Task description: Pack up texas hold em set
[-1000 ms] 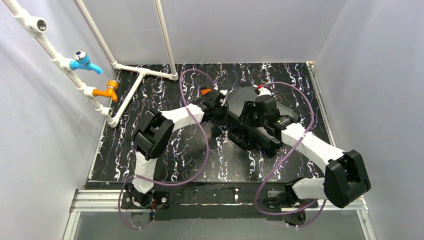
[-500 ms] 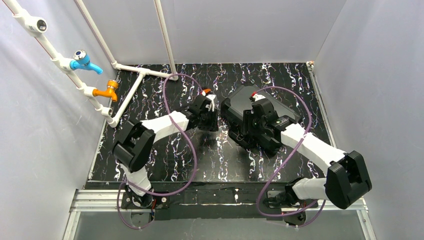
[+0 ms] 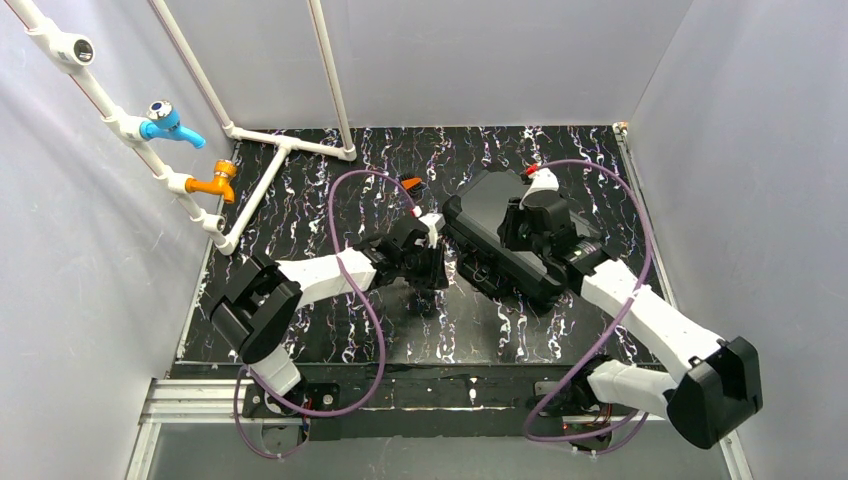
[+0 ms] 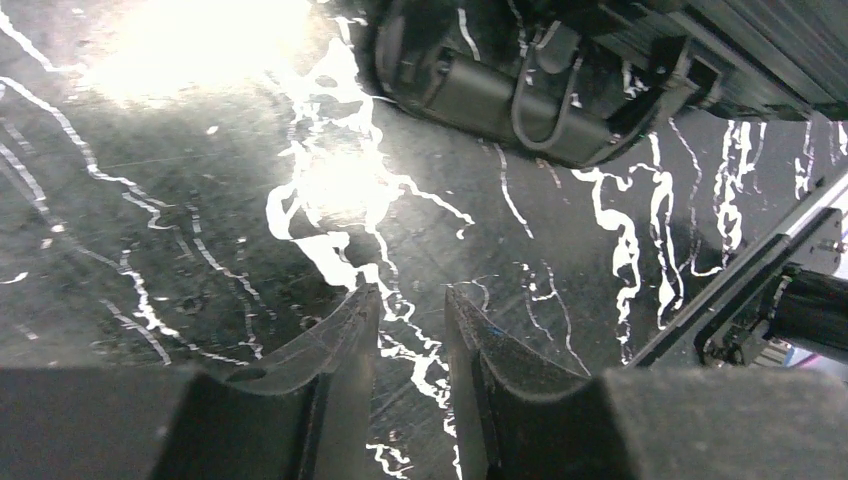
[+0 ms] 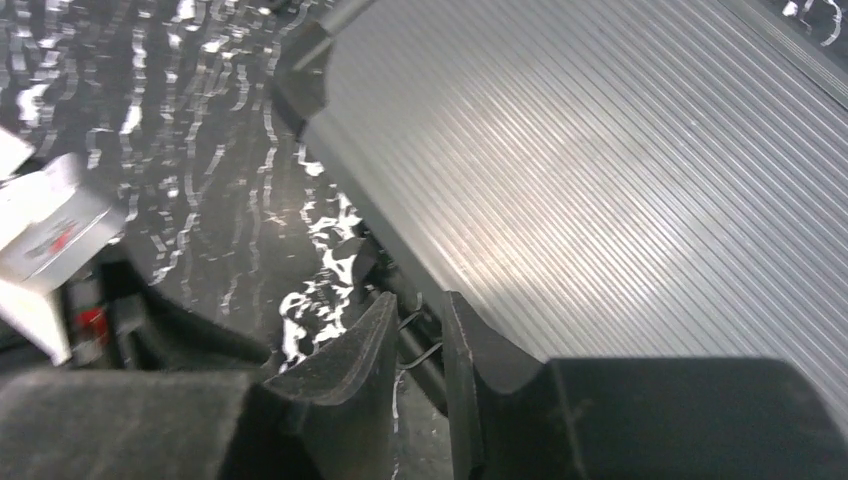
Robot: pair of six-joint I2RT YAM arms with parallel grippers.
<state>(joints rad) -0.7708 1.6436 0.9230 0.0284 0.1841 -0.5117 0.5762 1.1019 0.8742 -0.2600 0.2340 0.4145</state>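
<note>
The black briefcase (image 3: 482, 208) of the hold em set lies closed on the marbled table, right of centre. Decks and chips are hidden. My left gripper (image 3: 434, 268) hangs low over the bare table just off the case's near left corner, its jaws a narrow slit apart and empty. In the left wrist view (image 4: 412, 295) the case's front side with its handle (image 4: 545, 95) lies ahead. My right gripper (image 3: 512, 228) is over the case. In the right wrist view (image 5: 412, 300) its jaws are almost together, empty, at the edge of the ribbed lid (image 5: 600, 150).
White pipes with a blue tap (image 3: 165, 122) and an orange tap (image 3: 215, 182) run along the left wall and far left corner. Purple cables loop over both arms. Grey walls close in the table on three sides.
My left gripper has pulled back from the case toward the near side. My right gripper has shifted right and farther across the lid.
</note>
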